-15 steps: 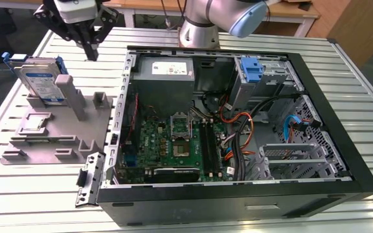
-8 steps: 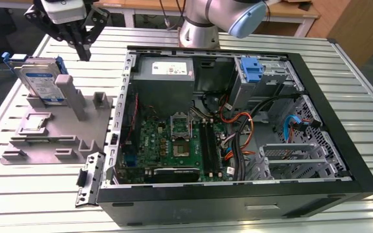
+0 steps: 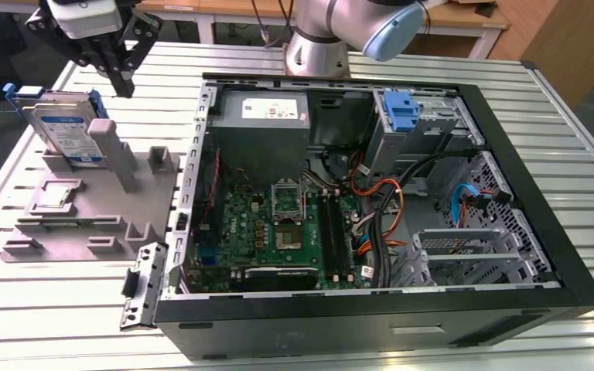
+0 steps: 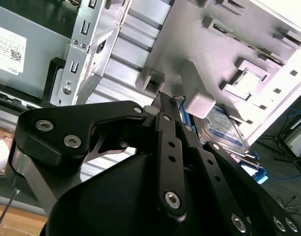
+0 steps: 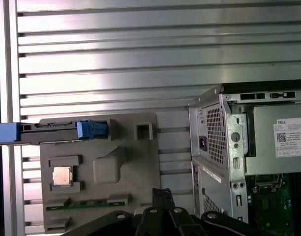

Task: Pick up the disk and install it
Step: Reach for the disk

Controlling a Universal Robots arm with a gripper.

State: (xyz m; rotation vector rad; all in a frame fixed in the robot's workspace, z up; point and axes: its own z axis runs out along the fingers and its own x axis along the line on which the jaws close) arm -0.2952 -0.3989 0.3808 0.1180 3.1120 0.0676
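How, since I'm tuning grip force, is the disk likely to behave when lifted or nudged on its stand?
Likely stiff: the disk is a flat metal slab with blue rails. Probably heavy for its size, being metal. It stands on edge in the grey stand, so a sideways push could tip it; the claw hovers above, apart from it.

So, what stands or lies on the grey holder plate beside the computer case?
The disk stands on edge on the grey holder plate, beside a post. A square chip and a green memory strip lie in recesses. The holder covers the disk's bottom edge.
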